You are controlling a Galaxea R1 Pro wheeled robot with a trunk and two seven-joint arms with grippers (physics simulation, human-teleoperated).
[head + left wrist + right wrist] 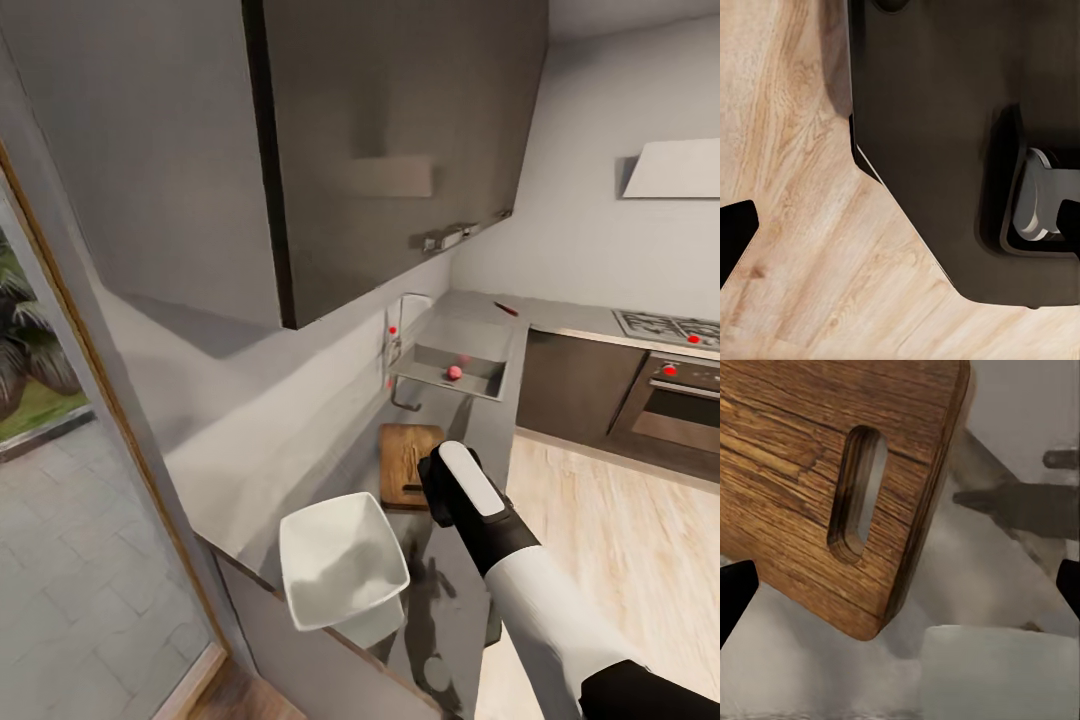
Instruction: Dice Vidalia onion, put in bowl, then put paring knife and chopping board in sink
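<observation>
Head view shows our right gripper [432, 492], fingers apart, hovering over the brown wooden chopping board [405, 462] near the bench's front edge, seemingly for pickup; left gripper's state is unclear.

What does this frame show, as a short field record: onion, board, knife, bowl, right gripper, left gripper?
onion: Vidalia onion in the sink
board: chopping board flat on the countertop, between sink and bowl
knife: paring knife on the counter beyond the sink
bowl: bowl at the counter's near end, empty
right gripper: right gripper open above the board's handle end
left gripper: left gripper open over wooden floor
</observation>
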